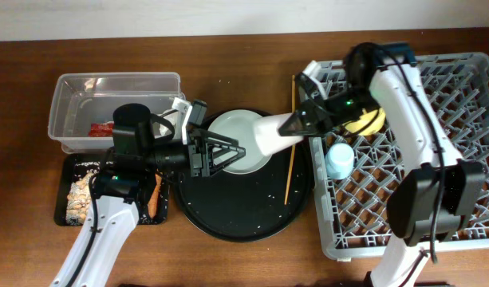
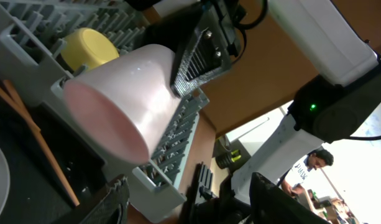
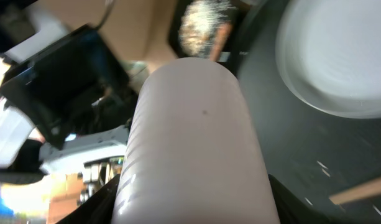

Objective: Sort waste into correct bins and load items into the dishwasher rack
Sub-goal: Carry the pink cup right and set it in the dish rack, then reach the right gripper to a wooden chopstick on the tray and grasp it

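Pale pink cup (image 3: 190, 143) sits pinched by the right end effector (image 1: 296, 123); the left end effector (image 1: 232, 151) is spread. If that hold is shallow, it could drop onto the plate (image 1: 228, 127).

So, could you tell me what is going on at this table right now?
The right gripper grips the pale pink cup near its narrow end, on its side above the round black tray. The left gripper is open beside the cup's mouth, holding nothing. The yellow bowl and light blue cup sit in the dishwasher rack. The plate and a chopstick are on the round tray. The red wrapper is in the clear tub.
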Controlling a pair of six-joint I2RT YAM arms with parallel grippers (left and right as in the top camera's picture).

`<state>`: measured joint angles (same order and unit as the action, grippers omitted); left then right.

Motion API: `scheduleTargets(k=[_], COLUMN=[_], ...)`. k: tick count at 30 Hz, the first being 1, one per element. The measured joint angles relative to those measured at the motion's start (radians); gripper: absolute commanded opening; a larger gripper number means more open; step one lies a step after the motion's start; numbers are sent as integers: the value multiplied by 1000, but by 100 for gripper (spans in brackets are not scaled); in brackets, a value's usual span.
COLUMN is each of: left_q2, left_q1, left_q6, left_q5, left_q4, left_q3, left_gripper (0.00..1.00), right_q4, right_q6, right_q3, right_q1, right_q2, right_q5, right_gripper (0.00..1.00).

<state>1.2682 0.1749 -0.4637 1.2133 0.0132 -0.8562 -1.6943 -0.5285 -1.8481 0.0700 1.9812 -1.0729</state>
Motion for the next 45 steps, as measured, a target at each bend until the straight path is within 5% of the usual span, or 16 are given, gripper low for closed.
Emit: scheduleTargets(k=[7, 13, 19, 22, 32, 35, 38, 39, 43, 44, 45], left_q2=[0, 0, 2, 16, 73, 73, 73, 73, 73, 73, 73], left_q1=[0, 1, 1, 1, 1, 1, 1, 1, 1, 1, 1], left_q6=[45, 98, 105, 108, 109, 109, 109, 109, 109, 109, 109], left_q5=[-41, -322, -694, -796, -853, -856, -863, -867, -874, -874, -874], left_q4=[68, 254, 369, 377, 380, 380, 380, 380, 380, 380, 379], left_q3=[0, 0, -2, -2, -2, -2, -2, -2, -2, -2, -2], left_gripper=[61, 62, 62, 77, 78, 78, 79, 99, 99, 99, 99], right_q4=[0, 8, 72, 158, 364, 365, 364, 364, 364, 359, 358], right_q6=[288, 493, 550, 556, 607, 616, 619, 623, 624, 624, 624], right_q3=[1, 1, 11, 89, 327, 339, 341, 341, 341, 341, 341], right_q1=[-312, -570, -537, -512, -375, -375, -375, -375, -375, -375, -375], right_q2=[-64, -246, -214, -210, -206, -206, -206, -206, -206, -206, -206], right_q5=[358, 741, 830, 847, 953, 969, 971, 972, 962, 926, 880], right_gripper=[52, 52, 52, 52, 54, 82, 92, 100, 97, 75, 69])
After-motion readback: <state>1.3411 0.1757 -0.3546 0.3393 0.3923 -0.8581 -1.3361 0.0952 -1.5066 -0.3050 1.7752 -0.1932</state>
